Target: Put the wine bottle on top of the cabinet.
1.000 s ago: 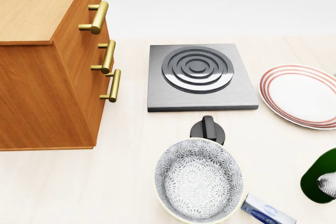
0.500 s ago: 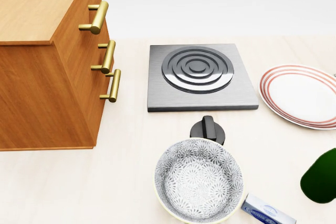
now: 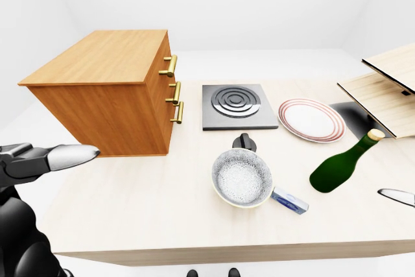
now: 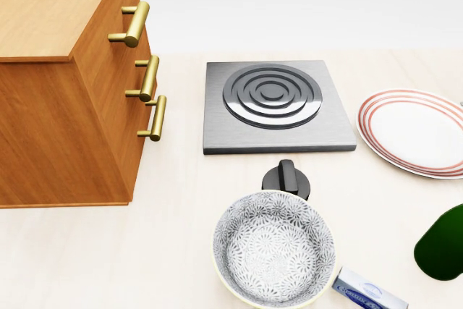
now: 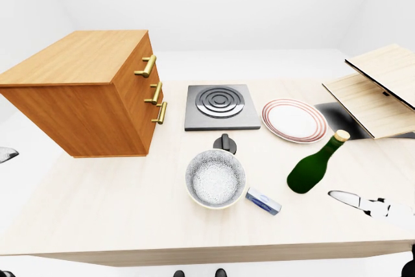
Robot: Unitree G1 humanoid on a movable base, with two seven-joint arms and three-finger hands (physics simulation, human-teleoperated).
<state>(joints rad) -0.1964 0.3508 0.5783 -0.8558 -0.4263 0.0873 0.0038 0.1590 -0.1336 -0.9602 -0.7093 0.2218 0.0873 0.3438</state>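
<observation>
The green wine bottle (image 3: 338,167) with a tan cork is on the pale table (image 3: 142,199) at the right, its neck pointing up and right in the left-eye view; only its base shows in the head view (image 4: 441,246). The wooden cabinet (image 3: 107,92) with brass handles stands at the left, its top bare. My left hand (image 3: 61,157) is open at the left edge, below the cabinet's lower left corner. My right hand (image 5: 353,200) is open and empty, below and to the right of the bottle, apart from it.
A grey hotplate (image 3: 233,105) and its black knob (image 3: 244,141) lie mid-table. A patterned bowl (image 3: 242,177) and a small blue-white box (image 3: 289,200) sit between cabinet and bottle. A red-rimmed plate (image 3: 311,120) and wooden boards (image 3: 382,89) are at the right.
A second ago a fingertip of my right hand lay over the bottle's base in the head view; it has drawn back out of that view. The bottle and the camera have not moved.
</observation>
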